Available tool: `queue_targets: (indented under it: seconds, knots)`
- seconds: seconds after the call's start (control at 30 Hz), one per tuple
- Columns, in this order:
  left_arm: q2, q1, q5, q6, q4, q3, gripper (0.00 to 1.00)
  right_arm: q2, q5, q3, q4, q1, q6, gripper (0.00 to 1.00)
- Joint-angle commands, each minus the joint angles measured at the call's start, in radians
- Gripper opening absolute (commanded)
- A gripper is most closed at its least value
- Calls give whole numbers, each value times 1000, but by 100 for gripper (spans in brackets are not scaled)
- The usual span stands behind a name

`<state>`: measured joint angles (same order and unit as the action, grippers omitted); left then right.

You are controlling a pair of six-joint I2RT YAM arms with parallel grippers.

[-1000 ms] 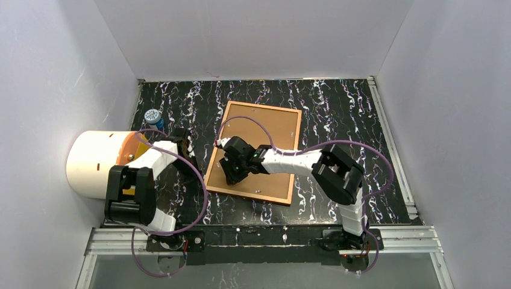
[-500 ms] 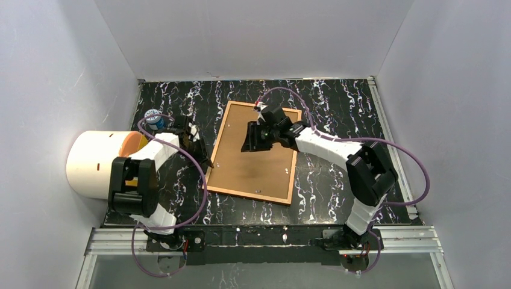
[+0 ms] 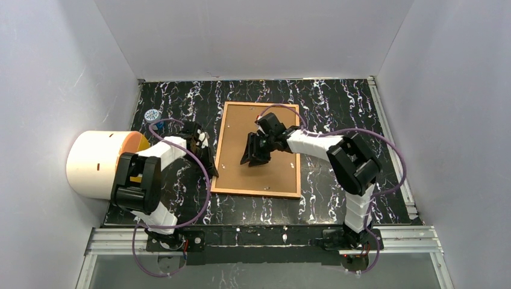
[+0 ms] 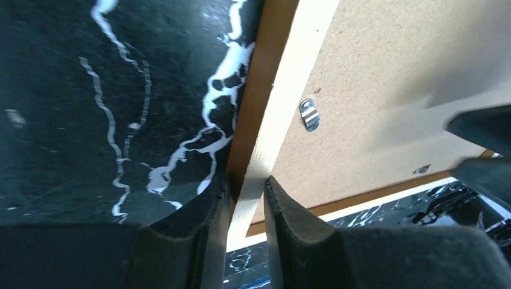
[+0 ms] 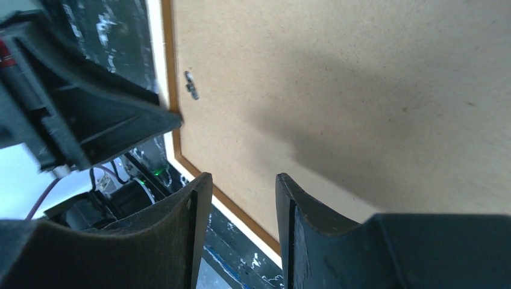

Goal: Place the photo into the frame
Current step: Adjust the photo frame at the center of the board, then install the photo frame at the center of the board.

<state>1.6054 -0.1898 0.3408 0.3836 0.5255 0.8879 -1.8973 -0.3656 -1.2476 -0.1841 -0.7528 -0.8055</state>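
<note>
Left rail of the frame [image 4: 265, 72] is pinched by the left tool [image 4: 246, 180], probably to steady it on the worktop [image 4: 90, 90]; the right tool [image 5: 238, 180] is held half-open, empty, over the backing board [image 5: 361, 90].

One overhead, two close-ups of the frame [image 3: 256, 193]

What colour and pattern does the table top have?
The table is black with irregular white veins, like marble. It shows best in the top external view.

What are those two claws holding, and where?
The left gripper pinches the frame by its left rim, near a corner; the right gripper is open, holding nothing.
</note>
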Motion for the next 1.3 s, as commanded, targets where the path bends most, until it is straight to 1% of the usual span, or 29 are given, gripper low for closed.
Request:
queue_targets:
  seconds: [0.0,0.13,0.2,0.27,0.37,0.47,0.5,0.6,0.67,0.77,0.93,1.07,1.27]
  knots:
    - [-19,-42,64,68,0,-33,15,-67,-87,-43,4,3,-26,52]
    - [-49,-43,9,76,10,-31,19,-119,-131,-64,36,2,-37,52]
    - [-60,-43,-22,69,25,-25,23,-140,-147,-74,57,-3,-48,50]
    - [-70,-42,-52,61,38,-25,29,-156,-150,-81,74,-11,-54,46]
    - [-83,-43,-100,53,53,-31,38,-176,-141,-95,98,-26,-57,44]
    - [-89,-43,-116,48,65,-39,40,-199,-114,-120,102,-47,-52,43]
    - [-92,-42,-119,48,67,-42,38,-206,-100,-126,107,-55,-50,43]
    - [-96,-43,-113,47,65,-52,28,-228,-55,-148,109,-80,-44,43]
    - [-95,-43,-95,46,55,-61,23,-238,-18,-157,113,-94,-42,43]
    - [-90,-43,-86,46,49,-69,17,-257,55,-171,111,-120,-45,43]
    - [-87,-43,-85,40,48,-75,13,-289,108,-187,119,-139,-63,42]
    - [-81,-43,-85,35,50,-73,13,-309,104,-206,132,-155,-59,41]
    - [-71,-43,-80,37,50,-70,12,-304,85,-193,175,-161,-48,42]
